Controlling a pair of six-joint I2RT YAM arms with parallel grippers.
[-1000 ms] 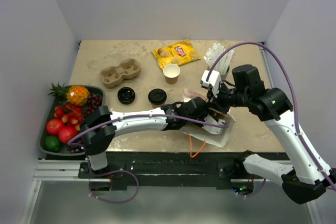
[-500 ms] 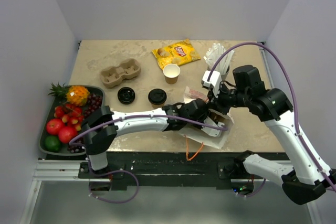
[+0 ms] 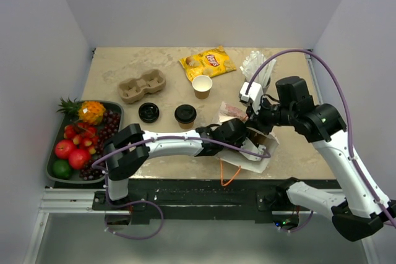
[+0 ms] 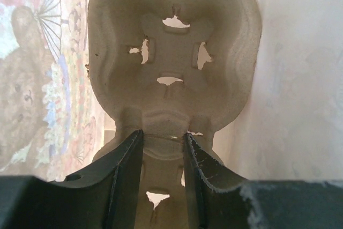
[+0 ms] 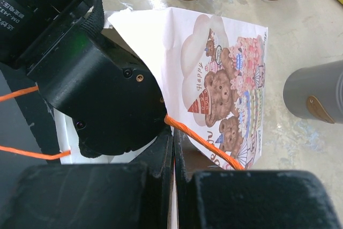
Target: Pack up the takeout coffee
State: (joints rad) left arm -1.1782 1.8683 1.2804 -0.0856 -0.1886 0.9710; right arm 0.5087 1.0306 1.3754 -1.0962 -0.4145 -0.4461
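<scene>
- Your left gripper [image 4: 162,135] has its jaws partly closed and pinching the middle ridge of a pulp carrier [image 4: 171,52], one finger on each side of the ridge.
- Your right gripper [image 5: 172,142] has its jaws pressed together on the upper edge of the paper bag [image 5: 220,52], with the thin white paper caught between them.
- You can see from the left wrist that the pulp carrier sits inside the bag, with the bear print on one wall and plain white paper on the other.
- From above, your left arm lies low across the table [image 3: 124,66], its wrist buried in the mouth of the bag at the near right edge.
- The bag's orange handle [image 5: 206,146] loops out just beside your right fingers.
- The takeout coffee is outside the bag: a lidded cup [image 3: 185,114] stands upright on the table, near the bag on its left and apart from it.
- An open cup [image 3: 202,86], tan outside and white inside, stands behind the lidded one, closer to the yellow chip bag [image 3: 207,62].
- A loose black lid [image 3: 148,112] lies flat to the left of the lidded cup.
- An empty second carrier [image 3: 142,86] rests behind that lid.
- The grey straw cup [image 5: 313,95] stands behind the bag, and the fruit tray [image 3: 49,168] sits at the far left edge.
</scene>
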